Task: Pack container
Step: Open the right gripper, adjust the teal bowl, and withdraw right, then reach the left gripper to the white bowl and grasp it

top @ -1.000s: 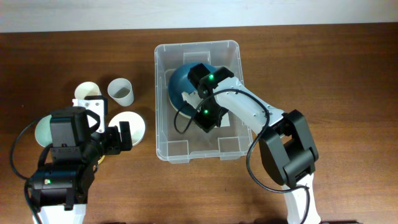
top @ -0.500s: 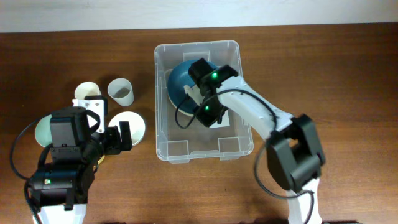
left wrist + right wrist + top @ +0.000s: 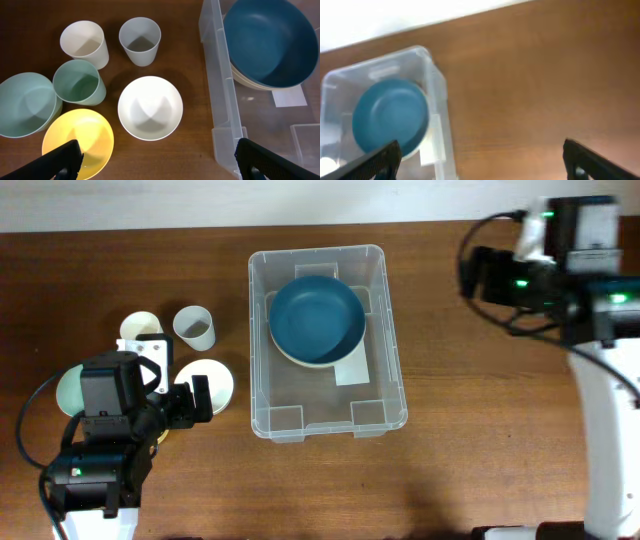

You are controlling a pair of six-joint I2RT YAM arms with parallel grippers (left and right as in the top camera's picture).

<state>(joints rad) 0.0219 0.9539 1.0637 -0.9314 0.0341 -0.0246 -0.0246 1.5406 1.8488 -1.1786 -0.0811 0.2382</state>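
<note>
The clear container stands mid-table with a white label on its floor. Inside it a blue bowl rests in a cream bowl whose rim shows at its lower edge. My right gripper hangs open and empty over bare table at the far right, well away from the container; the blue bowl shows at the left of its wrist view. My left gripper is open and empty above the table left of the container wall, near a white bowl and a yellow bowl.
Left of the container stand a cream cup, a grey cup, a green cup and a green bowl. The left arm covers part of them from overhead. The table's back edge runs along the top.
My right gripper opened, let go of the blue bowl in the container and pulled out, up and to the far right. The left arm has not moved.
</note>
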